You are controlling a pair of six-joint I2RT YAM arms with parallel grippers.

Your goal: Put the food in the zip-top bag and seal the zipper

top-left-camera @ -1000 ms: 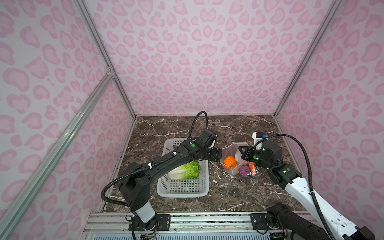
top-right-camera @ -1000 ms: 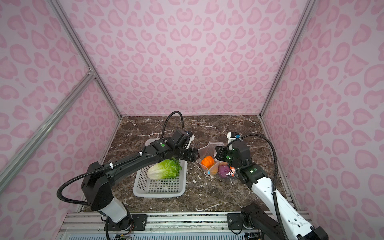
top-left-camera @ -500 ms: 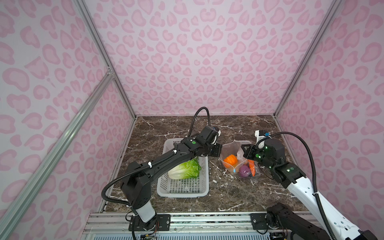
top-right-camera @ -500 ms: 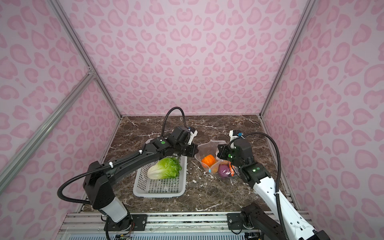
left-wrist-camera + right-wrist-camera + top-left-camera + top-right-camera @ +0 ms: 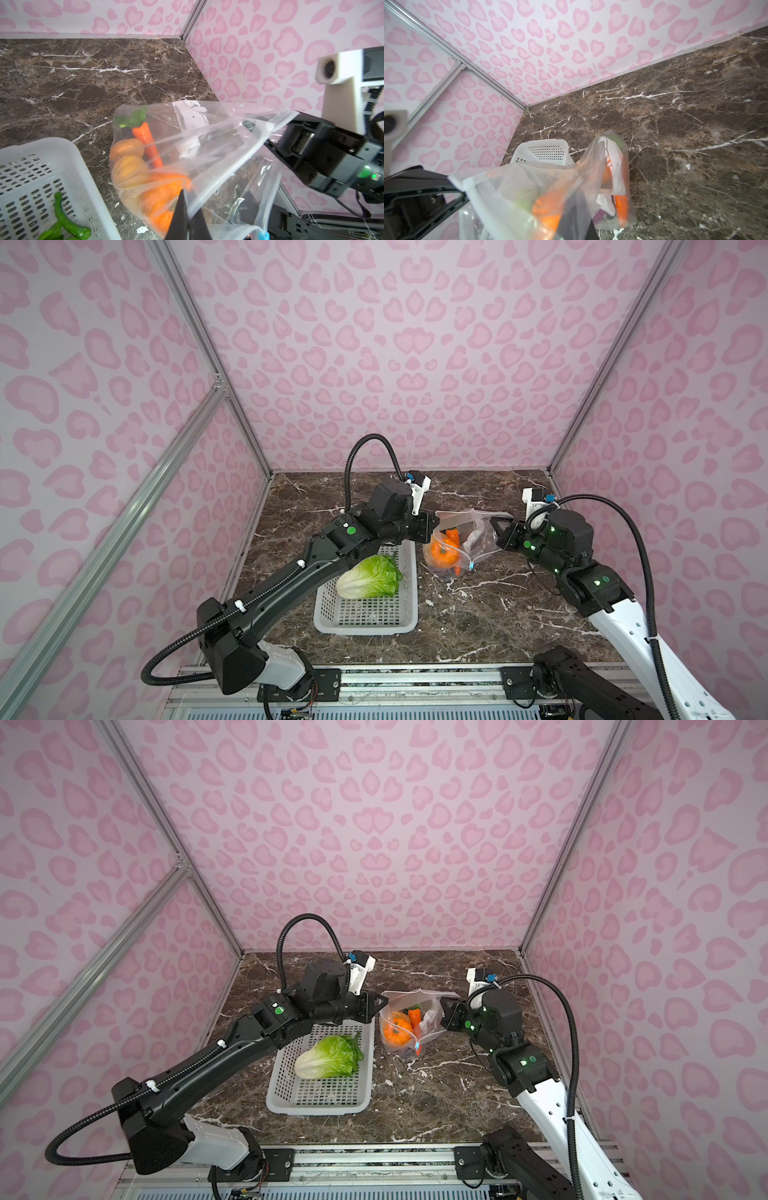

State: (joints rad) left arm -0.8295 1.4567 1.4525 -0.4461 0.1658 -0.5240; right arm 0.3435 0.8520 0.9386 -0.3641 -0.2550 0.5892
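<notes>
We see two robot arms holding a clear zip-top bag up between them over the dark marble tabletop. The left hand is closed tight, pinching one end of the bag's mouth. The right hand is closed on the opposite end. Held this way, one lip of the mouth is stretched taut and the bag hangs below it, its bottom at or near the tabletop. We judge this keeps the opening straight and reachable.

Inside the bag lie a carrot, orange rounds and a purple piece. The blue slider tab hangs on a sagging part of the mouth edge below the hands, so we judge the bag unsealed. A lettuce head lies in the white basket just beside the bag, not yet packed.
</notes>
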